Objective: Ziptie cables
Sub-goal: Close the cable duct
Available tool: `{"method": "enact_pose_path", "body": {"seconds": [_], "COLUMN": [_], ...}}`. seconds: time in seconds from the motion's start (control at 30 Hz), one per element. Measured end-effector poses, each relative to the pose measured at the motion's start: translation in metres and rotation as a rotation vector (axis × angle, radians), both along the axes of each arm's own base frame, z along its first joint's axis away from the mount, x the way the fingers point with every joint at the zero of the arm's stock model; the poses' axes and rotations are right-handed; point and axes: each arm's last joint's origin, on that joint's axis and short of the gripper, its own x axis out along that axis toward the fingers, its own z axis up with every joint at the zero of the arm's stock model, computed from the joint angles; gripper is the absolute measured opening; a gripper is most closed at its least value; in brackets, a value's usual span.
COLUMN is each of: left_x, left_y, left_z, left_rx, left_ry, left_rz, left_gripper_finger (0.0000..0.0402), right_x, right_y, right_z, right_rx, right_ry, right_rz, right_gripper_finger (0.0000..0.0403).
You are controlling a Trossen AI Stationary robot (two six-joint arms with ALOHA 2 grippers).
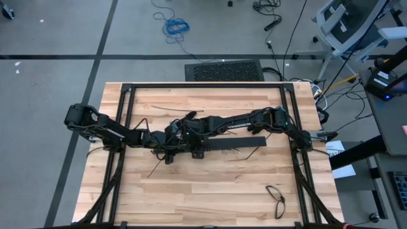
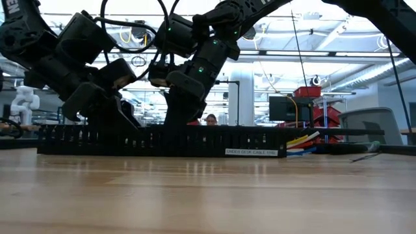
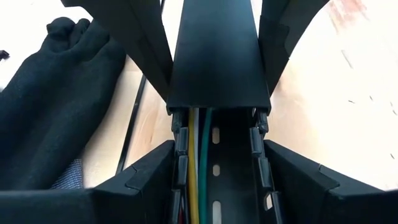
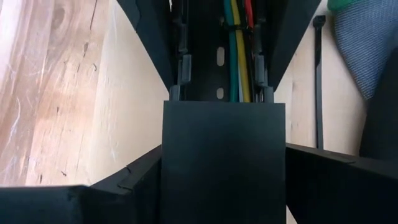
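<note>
A long black slotted bar (image 1: 232, 144) lies along the middle of the table, and in the low view it is a low dark wall (image 2: 162, 141). The cables (image 3: 198, 155), yellow, green and white, run inside its channel. Their coloured ends stick out of the bar's right end (image 2: 302, 140). A flat black cover (image 3: 217, 56) caps part of the channel. My left gripper (image 3: 217, 186) straddles the uncovered stretch of the bar. My right gripper (image 4: 224, 186) straddles the covered stretch just to its right. The two grippers face each other along the bar. My left gripper has the bar's two slotted side walls (image 3: 179, 155) between its fingers, one finger outside each wall. It comes slanting down from the table's left, fingers along the bar. The bar stays flat on the table. My right gripper has the covered stretch of the bar between its fingers, one finger against each long edge of the cover (image 4: 168, 155). It comes steeply down from the table's right. The cover sits level on the bar, its end (image 4: 224, 104) just ahead of the fingers.
Thin stiff black strips lie loose on the wood, one behind the arms (image 1: 172, 109), one near the front left (image 1: 156, 166), one beside the bar (image 4: 318, 81). A small black loop (image 1: 275, 197) lies at the front right. A black frame (image 1: 127, 89) edges the table.
</note>
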Motion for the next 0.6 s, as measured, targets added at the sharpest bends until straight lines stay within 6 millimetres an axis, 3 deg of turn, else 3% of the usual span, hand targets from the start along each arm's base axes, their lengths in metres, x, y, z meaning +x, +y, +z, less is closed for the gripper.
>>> {"method": "enact_pose_path", "body": {"seconds": [0.6], "left_x": [0.0011], "left_y": [0.0004], "left_z": [0.0018], "left_rx": [0.009], "left_ry": [-0.019], "left_rz": [0.013], "left_gripper_finger": [0.0228], "right_x": [0.0061], "right_y": [0.0001], "right_z": [0.0036], "right_rx": [-0.008], "right_ry": [-0.075], "right_rz": [0.010], "right_gripper_finger": [0.0249]}}
